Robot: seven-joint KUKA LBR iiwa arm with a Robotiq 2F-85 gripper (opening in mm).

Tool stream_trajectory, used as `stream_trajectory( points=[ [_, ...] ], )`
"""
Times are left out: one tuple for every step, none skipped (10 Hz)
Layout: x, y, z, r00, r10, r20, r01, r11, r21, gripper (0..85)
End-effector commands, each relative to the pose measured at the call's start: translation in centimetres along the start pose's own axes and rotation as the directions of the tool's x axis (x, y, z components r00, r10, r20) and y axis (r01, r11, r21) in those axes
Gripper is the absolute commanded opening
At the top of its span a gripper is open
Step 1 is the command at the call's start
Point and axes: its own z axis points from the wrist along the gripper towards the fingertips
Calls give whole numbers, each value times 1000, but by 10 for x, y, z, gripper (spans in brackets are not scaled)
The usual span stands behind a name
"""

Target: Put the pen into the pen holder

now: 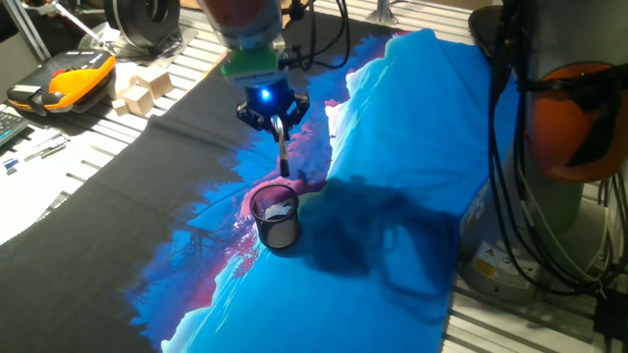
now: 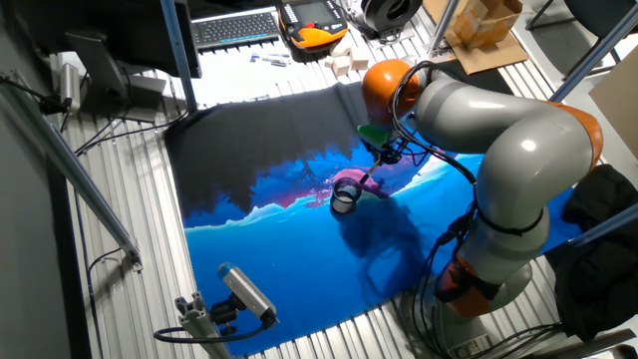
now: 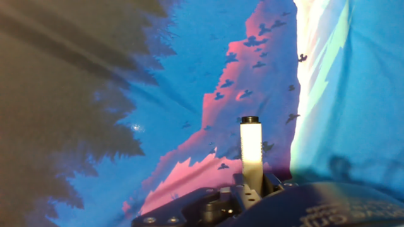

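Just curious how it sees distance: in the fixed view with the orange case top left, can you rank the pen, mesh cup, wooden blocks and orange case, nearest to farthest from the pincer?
1. Pen: held in the pincer.
2. Mesh cup: just below.
3. Wooden blocks: upper left.
4. Orange case: far left.

printed cloth (image 1: 412, 127), keyboard (image 2: 235, 27), wooden blocks (image 1: 142, 88)

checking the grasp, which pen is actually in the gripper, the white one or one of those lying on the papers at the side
The white-barrelled pen with black ends: it hangs upright from the gripper, above the pen holder. The small pens on the white papers lie flat at the table's edge, untouched.
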Motion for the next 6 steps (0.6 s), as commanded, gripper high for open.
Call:
stream_trajectory(
  points=[
    [0,0,0,1000,-1,-5,1,1000,-7,0],
    [0,0,0,1000,-11,-17,11,1000,-15,0],
    [0,0,0,1000,-4,-22,4,1000,-7,0],
    [0,0,0,1000,13,-18,-13,1000,7,0],
    [0,0,0,1000,23,10,-24,999,42,0],
    [-1,-1,-3,999,27,30,-28,998,56,0]
  ],
)
